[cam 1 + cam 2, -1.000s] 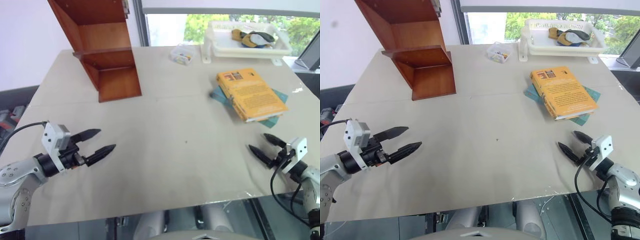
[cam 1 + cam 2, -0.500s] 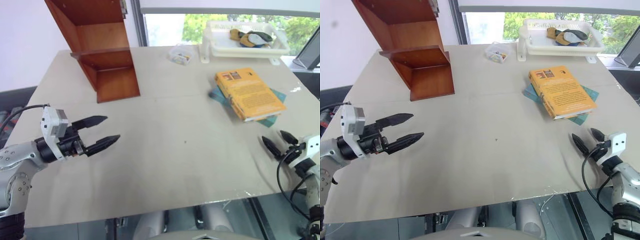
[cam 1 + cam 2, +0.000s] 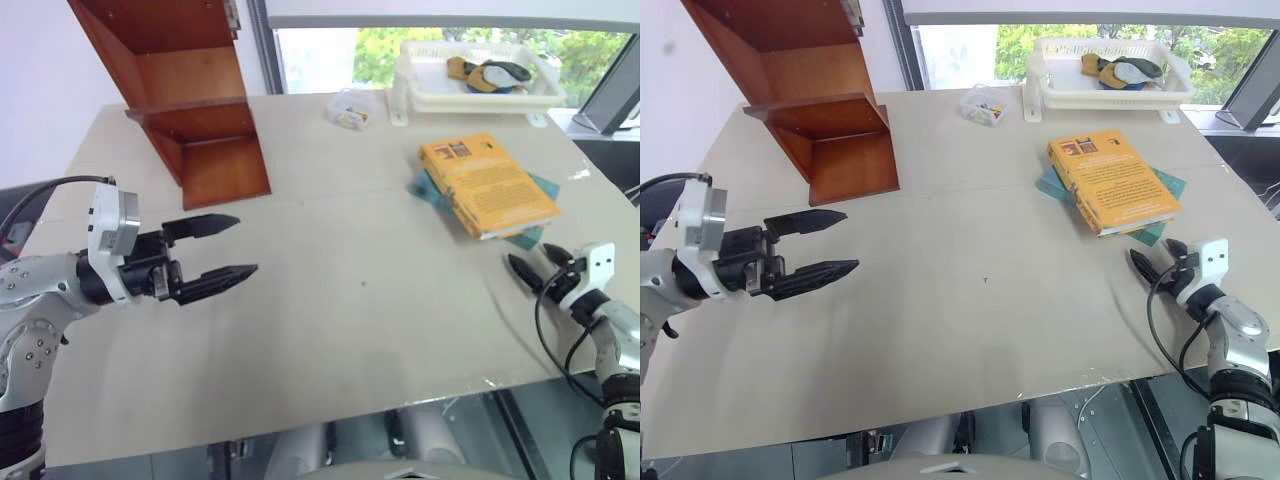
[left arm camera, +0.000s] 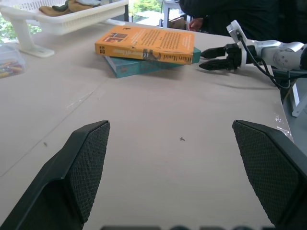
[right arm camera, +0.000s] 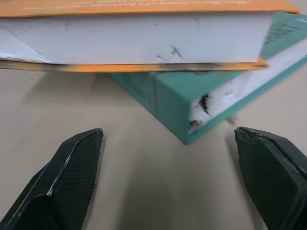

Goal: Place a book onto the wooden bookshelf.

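two books stacked: book (image 3: 489, 186) on teal book (image 5: 201, 103). right gripper (image 3: 536, 268) jaws wide, low, may snag teal one. left gripper (image 3: 218, 249) wide, empty. shelf (image 3: 190, 95) far.

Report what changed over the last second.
The right pincer moved forward, closing in on the book with its jaws open. The left pincer rose, open and empty. The book, the teal book under it and the wooden bookshelf stayed put.
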Motion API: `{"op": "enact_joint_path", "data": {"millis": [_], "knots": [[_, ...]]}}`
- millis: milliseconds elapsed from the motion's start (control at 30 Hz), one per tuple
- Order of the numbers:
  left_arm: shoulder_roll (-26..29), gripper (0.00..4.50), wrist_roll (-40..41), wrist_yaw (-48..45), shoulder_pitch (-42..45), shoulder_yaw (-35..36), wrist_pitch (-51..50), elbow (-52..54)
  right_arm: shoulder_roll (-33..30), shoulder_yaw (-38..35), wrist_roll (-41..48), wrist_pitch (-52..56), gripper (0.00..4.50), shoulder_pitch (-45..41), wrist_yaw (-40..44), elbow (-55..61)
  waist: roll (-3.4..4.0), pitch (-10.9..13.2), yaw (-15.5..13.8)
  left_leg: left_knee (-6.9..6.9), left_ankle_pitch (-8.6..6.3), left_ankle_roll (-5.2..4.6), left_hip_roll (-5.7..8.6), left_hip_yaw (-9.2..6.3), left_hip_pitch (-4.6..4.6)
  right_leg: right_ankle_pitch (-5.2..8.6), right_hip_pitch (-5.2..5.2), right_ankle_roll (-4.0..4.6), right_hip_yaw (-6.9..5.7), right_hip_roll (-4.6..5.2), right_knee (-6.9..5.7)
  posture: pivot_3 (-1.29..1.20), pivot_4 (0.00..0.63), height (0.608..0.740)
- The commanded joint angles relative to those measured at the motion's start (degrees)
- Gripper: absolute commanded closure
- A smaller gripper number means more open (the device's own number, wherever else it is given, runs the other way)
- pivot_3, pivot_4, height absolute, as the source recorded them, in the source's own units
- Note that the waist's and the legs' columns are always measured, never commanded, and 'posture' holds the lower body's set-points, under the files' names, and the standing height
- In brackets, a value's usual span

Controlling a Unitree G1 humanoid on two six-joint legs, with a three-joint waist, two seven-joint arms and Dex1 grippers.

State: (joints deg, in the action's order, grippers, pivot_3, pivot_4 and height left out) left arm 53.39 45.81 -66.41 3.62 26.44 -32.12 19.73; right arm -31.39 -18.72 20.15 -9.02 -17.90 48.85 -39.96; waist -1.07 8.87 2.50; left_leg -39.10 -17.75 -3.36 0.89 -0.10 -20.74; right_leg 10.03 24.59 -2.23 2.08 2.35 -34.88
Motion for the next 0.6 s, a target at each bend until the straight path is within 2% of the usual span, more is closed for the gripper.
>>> {"op": "enact_joint_path", "data": {"millis": [33, 600], "knots": [[1.0, 0.08, 0.7, -0.4, 0.1, 1.2, 0.5, 2.1, -0.1, 2.0, -1.1, 0.0, 0.0, -1.3, 2.5, -1.0, 0.0, 0.0, 0.0, 0.0, 0.0, 0.0, 0.0, 0.0, 0.0, 0.0, 0.0, 0.0, -0.01, 0.0, 0.0, 0.0, 0.15, 0.74], [0.6, 0.08, -0.8, 0.4, -1.8, 1.2, 1.4, 2.5, 1.4, 7.1, -2.1, -2.0, 0.0, -2.7, 11.2, 2.4, 0.12, 0.1, -0.1, 0.02, 0.0, 0.01, -0.01, -0.01, -0.01, 0.0, 0.02, 0.0, -0.03, -0.02, 0.0, 0.0, 0.15, 0.74]]}}
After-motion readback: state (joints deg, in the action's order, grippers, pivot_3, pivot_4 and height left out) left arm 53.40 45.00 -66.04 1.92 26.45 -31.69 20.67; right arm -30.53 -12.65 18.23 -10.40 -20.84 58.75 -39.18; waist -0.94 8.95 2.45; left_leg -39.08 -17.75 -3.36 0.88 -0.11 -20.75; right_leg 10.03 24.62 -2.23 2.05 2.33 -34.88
